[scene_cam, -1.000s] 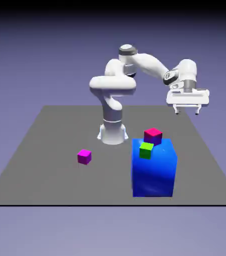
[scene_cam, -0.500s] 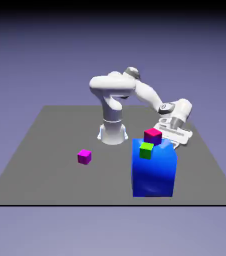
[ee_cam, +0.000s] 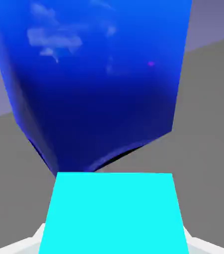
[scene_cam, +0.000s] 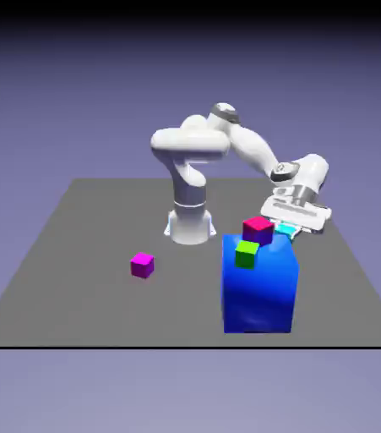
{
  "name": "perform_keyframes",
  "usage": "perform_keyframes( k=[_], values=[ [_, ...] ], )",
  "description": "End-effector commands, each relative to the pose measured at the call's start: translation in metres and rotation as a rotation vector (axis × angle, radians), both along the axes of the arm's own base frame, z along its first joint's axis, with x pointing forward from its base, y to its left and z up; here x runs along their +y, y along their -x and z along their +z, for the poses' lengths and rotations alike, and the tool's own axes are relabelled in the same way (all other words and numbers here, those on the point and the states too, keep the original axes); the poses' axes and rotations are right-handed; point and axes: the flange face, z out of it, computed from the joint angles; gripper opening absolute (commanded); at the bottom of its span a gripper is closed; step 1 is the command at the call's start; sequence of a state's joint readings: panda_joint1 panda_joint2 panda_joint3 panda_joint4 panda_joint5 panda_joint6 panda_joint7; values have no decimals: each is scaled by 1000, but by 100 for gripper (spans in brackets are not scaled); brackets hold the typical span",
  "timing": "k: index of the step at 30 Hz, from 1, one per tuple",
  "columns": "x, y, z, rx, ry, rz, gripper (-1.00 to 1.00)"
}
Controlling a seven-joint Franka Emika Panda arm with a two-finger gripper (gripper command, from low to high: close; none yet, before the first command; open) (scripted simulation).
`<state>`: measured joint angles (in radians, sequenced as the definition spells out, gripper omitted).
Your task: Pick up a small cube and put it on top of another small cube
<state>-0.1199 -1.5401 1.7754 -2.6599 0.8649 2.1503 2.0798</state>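
While the grey worktop (scene_cam: 92, 254) stretches wide beneath a blue-violet backdrop, we see the white arm (scene_cam: 248, 152) bend down from its base near the worktop's middle and reach toward the exterior view's right. Next in size is the big blue block (scene_cam: 259, 286), standing on the worktop's near right part; in the hand view it fills most of the picture as a tall blue face (ee_cam: 99, 84). We find the tool (scene_cam: 288, 227) low behind the block's far top edge, its jaws pinching the small cube (scene_cam: 286, 227), whose bright cyan shows just beside the magenta cube (scene_cam: 258, 229). In the hand view the small cube (ee_cam: 113, 213) sits large at the bottom, between the pale finger tips (ee_cam: 37, 238), which it largely hides. We see the magenta cube resting at the far edge of the block's top, and the green cube (scene_cam: 246, 254) just in front of it, near the block's left top corner. A second magenta cube (scene_cam: 142, 265) lies alone on the worktop, well apart to the left.
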Motion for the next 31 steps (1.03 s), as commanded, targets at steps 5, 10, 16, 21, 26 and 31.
perform_keyframes(
  k=[5,10,16,21,26,31],
  values=[
    [-3,-22,62,-16,-4,25,-100],
    [-22,-55,115,-18,-3,37,-100],
    [-65,-101,160,1,6,43,-100],
    [-106,-135,177,33,15,46,-100],
    [-119,-160,142,30,20,44,-100],
    [-123,-164,135,31,18,45,100]
  ],
)
